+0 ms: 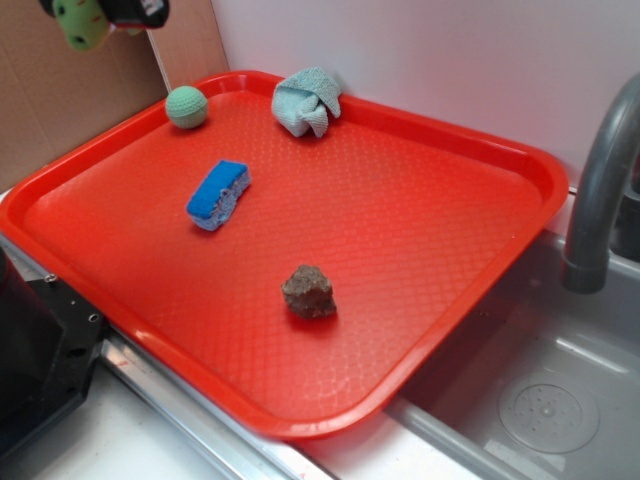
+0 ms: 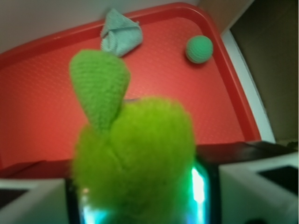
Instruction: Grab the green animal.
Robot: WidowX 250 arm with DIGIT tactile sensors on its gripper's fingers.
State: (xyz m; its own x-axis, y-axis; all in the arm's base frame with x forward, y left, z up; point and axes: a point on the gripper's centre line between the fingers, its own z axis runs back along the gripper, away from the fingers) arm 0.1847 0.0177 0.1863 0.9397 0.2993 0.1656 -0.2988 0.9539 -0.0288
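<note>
The gripper [image 1: 112,14] had its jaws clamped on the green plush animal [image 2: 133,158], dangling high above the red tray's [image 1: 520,165] far-left corner, well clear of the teal ball [image 1: 187,106]. I'd just hold that squeeze firm and avoid jerky moves.

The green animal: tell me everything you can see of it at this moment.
The green animal is a lime-green plush toy, fuzzy-bodied, with a knitted-looking leaf-shaped part sticking up. It is off the red tray, held up in the claw at the exterior view's top left corner, where dark spots show on it. In the wrist view it fills the foreground, blurred, between the claw's fingers.
</note>
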